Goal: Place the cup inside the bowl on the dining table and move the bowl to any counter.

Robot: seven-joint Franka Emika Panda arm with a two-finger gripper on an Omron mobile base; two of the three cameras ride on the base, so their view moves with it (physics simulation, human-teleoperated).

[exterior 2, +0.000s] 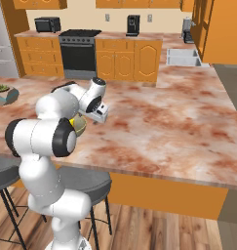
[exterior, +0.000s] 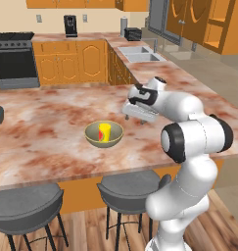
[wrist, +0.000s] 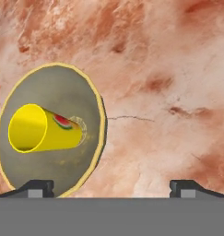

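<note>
Above the dining table surface (exterior: 52,127), the jaws (wrist: 111,186) hang spread wide, nothing between them; both dark fingertips (wrist: 37,188) show far apart at the bottom of the hand view, one over the bowl's near rim, the other over bare marble. In the left base view the jaws (exterior: 140,116) sit just right of the bowl (exterior: 104,135) and above it, apart from it. Bowl is olive-tan with a paler rim, upright on the reddish-brown and cream marble, near the front edge. The cup (exterior: 105,132) is inside the bowl, yellow with a red mark on its side; in the hand view the cup (wrist: 42,129) is seen down its open mouth, base on the bowl's floor, the bowl (wrist: 85,92) all round it. From the right base view the bowl (exterior 2: 80,126) is mostly hidden behind the arm, only a sliver shows. Two grey stools (exterior: 125,188) stand under the table's front edge. A small planter (exterior 2: 3,93) sits at the far left of the table. Beyond: counter (exterior: 66,37) with orange cabinets, black stove (exterior: 13,59), coffee machine (exterior: 70,25), toaster (exterior: 133,34), sink (exterior: 138,54), microwave (exterior 2: 48,24).
</note>
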